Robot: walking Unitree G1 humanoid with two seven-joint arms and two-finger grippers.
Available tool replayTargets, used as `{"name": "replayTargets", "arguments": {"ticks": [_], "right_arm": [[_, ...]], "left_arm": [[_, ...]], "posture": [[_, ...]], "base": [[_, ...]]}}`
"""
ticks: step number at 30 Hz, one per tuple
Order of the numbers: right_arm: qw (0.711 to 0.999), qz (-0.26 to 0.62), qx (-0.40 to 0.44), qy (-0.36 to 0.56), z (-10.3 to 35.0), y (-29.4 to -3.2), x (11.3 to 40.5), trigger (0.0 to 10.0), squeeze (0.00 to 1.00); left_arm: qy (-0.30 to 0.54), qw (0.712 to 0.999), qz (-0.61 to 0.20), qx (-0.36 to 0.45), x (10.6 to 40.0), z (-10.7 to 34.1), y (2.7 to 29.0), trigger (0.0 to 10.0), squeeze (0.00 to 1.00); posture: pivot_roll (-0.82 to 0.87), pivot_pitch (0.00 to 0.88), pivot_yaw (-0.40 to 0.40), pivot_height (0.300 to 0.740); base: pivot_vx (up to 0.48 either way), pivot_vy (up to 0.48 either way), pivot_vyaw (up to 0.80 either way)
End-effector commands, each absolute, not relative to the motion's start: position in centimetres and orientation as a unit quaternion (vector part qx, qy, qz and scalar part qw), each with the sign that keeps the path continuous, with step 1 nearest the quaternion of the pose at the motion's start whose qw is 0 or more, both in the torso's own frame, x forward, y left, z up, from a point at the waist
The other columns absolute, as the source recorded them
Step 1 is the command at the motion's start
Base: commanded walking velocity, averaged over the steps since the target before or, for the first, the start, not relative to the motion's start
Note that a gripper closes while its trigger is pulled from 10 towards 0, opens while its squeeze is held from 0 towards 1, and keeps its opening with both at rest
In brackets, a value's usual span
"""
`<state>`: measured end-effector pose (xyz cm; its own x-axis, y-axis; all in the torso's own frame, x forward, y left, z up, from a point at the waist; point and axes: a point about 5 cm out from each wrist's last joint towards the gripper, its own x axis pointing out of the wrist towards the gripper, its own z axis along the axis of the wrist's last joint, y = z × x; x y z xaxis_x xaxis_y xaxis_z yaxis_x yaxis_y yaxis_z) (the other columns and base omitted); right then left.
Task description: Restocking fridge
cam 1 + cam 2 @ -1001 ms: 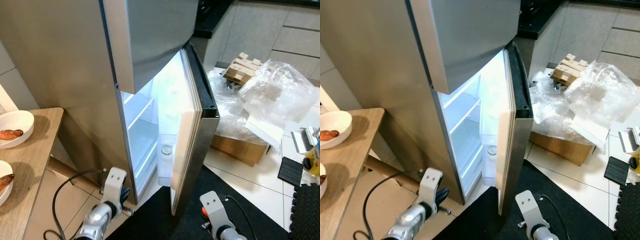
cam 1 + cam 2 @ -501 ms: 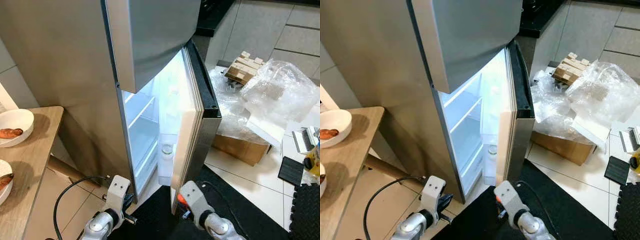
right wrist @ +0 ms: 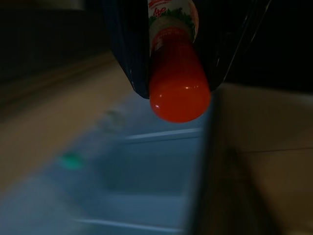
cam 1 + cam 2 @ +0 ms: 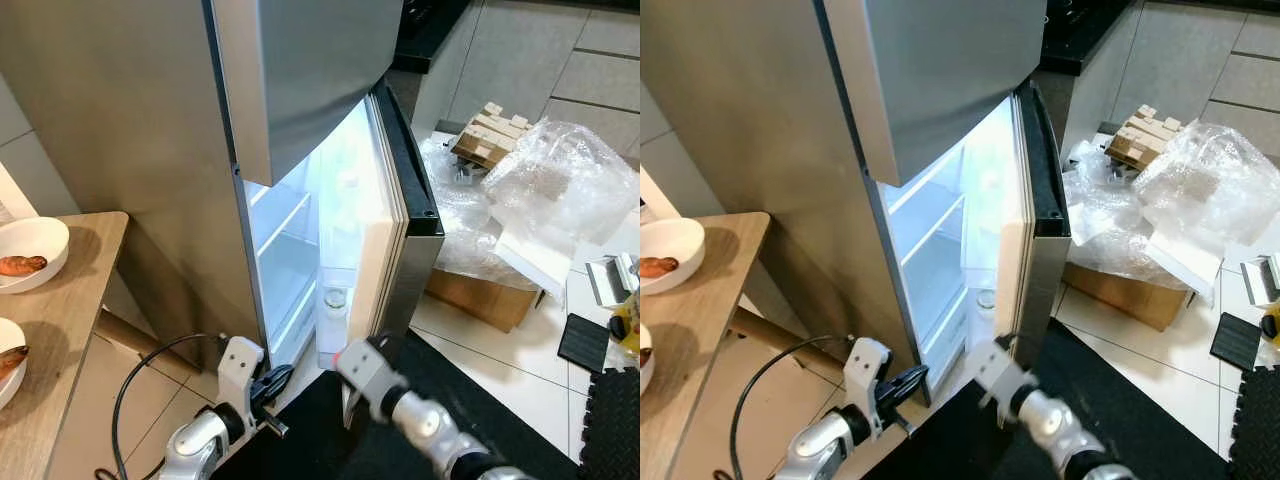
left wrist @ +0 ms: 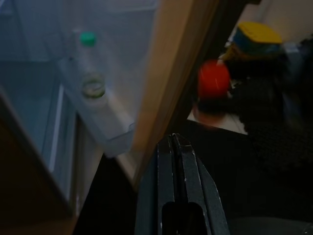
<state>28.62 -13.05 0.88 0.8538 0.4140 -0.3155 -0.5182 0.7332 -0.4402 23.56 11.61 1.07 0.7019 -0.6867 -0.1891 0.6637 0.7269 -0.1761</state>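
We bring a red bottle to the open fridge.
Our right gripper (image 4: 362,362) holds the red bottle (image 3: 176,73) tight, low by the fridge door (image 4: 385,230), so it can go in the door shelf (image 5: 98,117). Our left gripper (image 5: 177,147) waits with fingers pressed together.

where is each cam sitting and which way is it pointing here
Left and right eye views: on the head, looking down at the open fridge door; both arms show.
Left wrist view: along the shut left claw at the door bin.
Right wrist view: along the right claw holding a red bottle.
Shared: the door bin's green-capped bottle.
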Motion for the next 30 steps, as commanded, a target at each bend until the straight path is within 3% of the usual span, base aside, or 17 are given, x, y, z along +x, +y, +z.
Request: {"name": "replayTargets", "arguments": {"ticks": [1,17,27,30], "right_arm": [[0.933,0.209,-0.274,0.1,1.1,-14.2,29.0,10.0,0.0],[0.936,0.059,-0.313,0.148,0.6,-19.6,28.8,10.0,0.0],[0.938,0.096,-0.289,0.164,-0.3,-18.8,27.9,10.0,0.0],[0.94,0.16,-0.257,0.158,-0.4,-16.9,27.8,10.0,0.0]], "left_arm": [[0.117,0.918,-0.376,-0.054,23.4,1.3,11.3,10.0,0.0],[0.106,0.914,-0.389,-0.048,23.7,2.1,11.0,10.0,0.0],[0.108,0.911,-0.396,-0.045,23.5,2.2,11.0,10.0,0.0],[0.107,0.908,-0.403,-0.046,23.5,2.3,10.9,10.0,0.0]], "posture": [[-0.14,0.091,-0.021,0.74],[-0.15,0.093,-0.019,0.74],[-0.14,0.096,-0.017,0.74],[-0.15,0.096,-0.017,0.74]], "base": [[0.0,0.0,0.0],[0.0,0.0,0.0],[0.0,0.0,0.0],[0.0,0.0,0.0]]}}
